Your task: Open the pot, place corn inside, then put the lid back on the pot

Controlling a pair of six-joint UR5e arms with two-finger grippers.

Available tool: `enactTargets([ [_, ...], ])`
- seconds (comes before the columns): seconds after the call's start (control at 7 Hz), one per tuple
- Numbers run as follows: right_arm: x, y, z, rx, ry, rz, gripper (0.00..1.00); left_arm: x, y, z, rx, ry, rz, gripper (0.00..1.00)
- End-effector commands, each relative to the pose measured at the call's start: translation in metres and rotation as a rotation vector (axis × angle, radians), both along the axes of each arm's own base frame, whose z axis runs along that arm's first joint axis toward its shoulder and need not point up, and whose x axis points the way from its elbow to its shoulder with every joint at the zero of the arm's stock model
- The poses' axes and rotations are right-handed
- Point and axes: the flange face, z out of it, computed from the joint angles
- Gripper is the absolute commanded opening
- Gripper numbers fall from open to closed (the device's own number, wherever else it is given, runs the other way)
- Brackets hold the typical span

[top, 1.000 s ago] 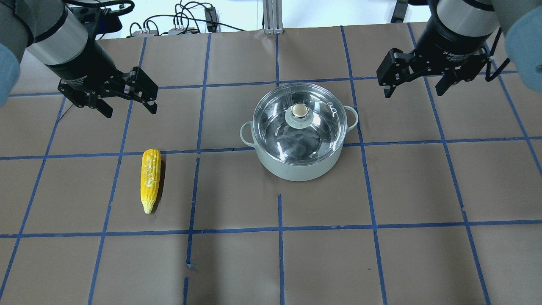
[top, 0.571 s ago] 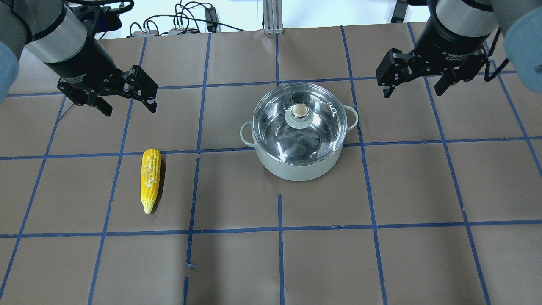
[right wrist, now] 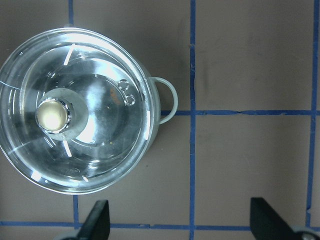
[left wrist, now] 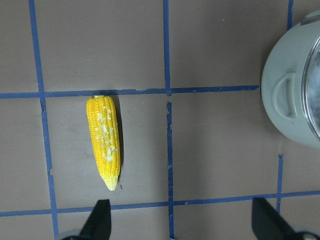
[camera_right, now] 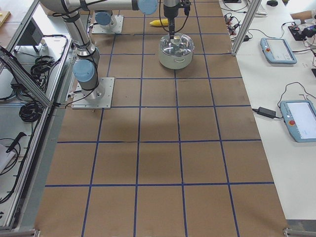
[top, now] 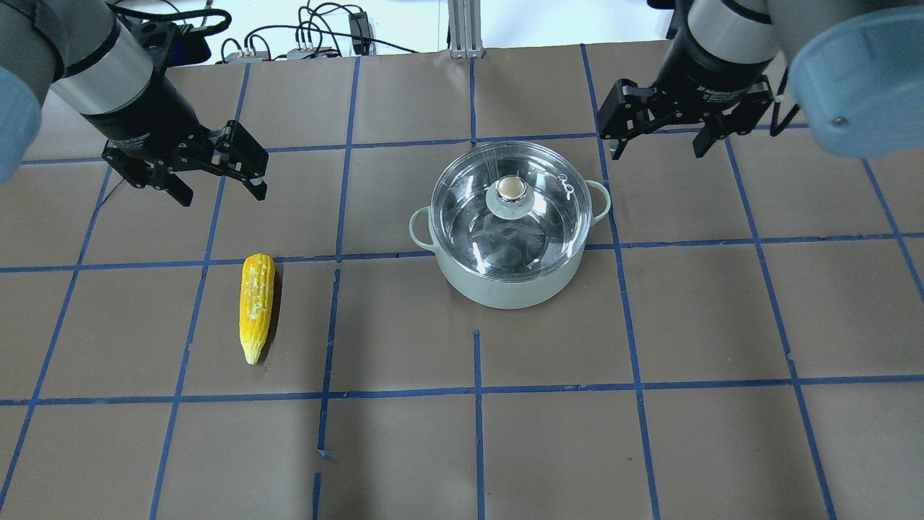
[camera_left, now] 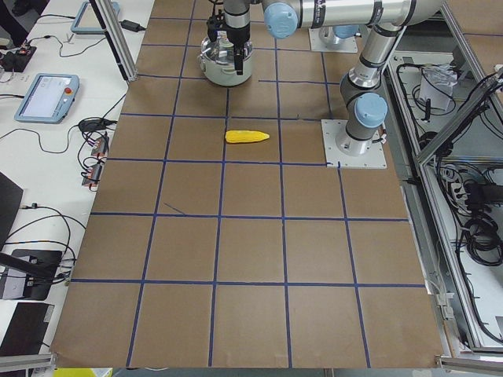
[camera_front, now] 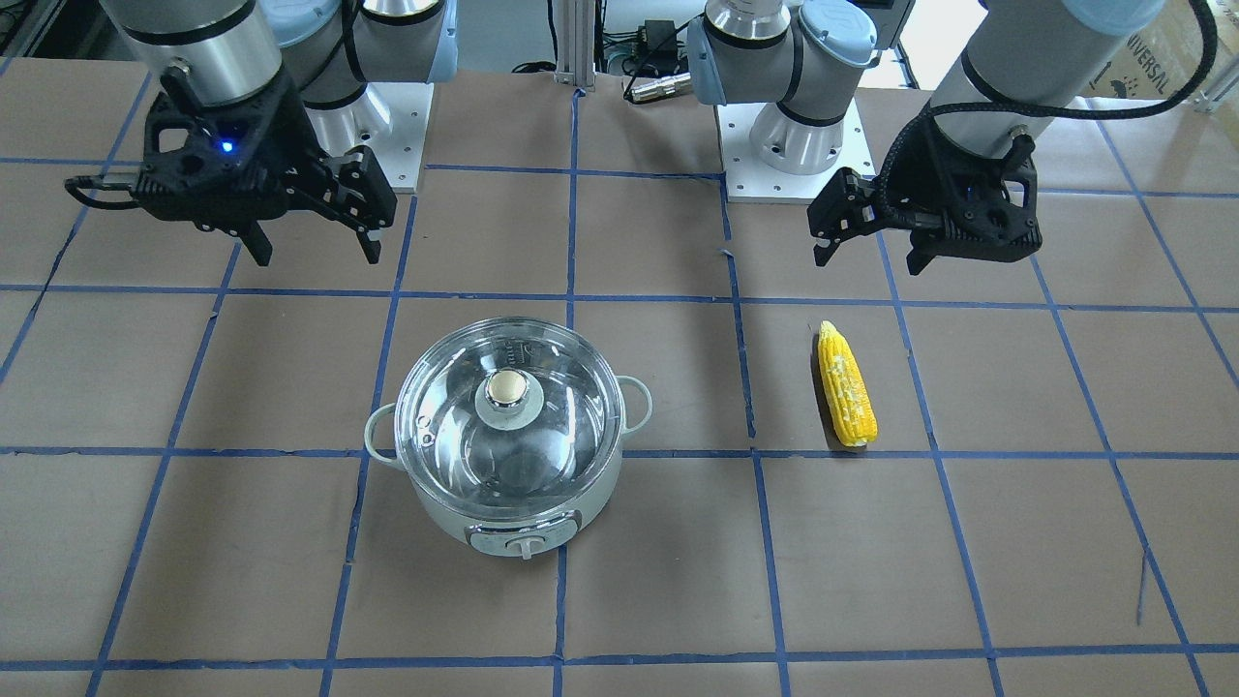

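The pale mint pot (top: 505, 285) stands mid-table with the clear glass lid (top: 548, 217) on it, the gold knob (top: 511, 188) at its centre. The yellow corn (top: 257, 307) lies flat on the table to the pot's left, tapered end toward me. My left gripper (top: 220, 189) is open and empty, hovering behind the corn. My right gripper (top: 658, 148) is open and empty, hovering behind and right of the pot. The left wrist view shows the corn (left wrist: 104, 142) and the pot's side (left wrist: 287, 100). The right wrist view shows the lid (right wrist: 100, 75) and knob (right wrist: 51, 114).
The table is covered in brown paper with a blue tape grid (top: 476, 390). Cables and a metal post (top: 462, 29) sit past the far edge. The arm bases (camera_front: 784, 126) stand on white plates at my side of the table.
My right gripper has moved left toward the pot and a little farther back. My left gripper has barely shifted. Pot, lid and corn have not moved.
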Motion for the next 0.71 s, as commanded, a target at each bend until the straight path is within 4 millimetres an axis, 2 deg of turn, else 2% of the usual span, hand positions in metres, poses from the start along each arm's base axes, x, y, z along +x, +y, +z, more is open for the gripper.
enactTargets([
  [0.0, 0.046, -0.020, -0.015, -0.017, -0.013, 0.006, 0.99, 0.045, -0.008, -0.018, 0.019, 0.010, -0.011, 1.00],
  [0.14, 0.061, -0.037, -0.022, -0.007, -0.014, 0.006, 0.99, 0.072, -0.013, -0.036, 0.045, 0.017, 0.053, 1.00],
  [0.43, 0.103, -0.067, -0.051, 0.022, -0.010, 0.006, 0.99, 0.080, -0.032, -0.088, 0.000, -0.002, 0.123, 1.00],
  [0.57, 0.120, -0.075, -0.066, 0.040, 0.002, 0.019, 0.99, 0.085, -0.040, -0.109, -0.023, -0.037, 0.159, 1.00],
])
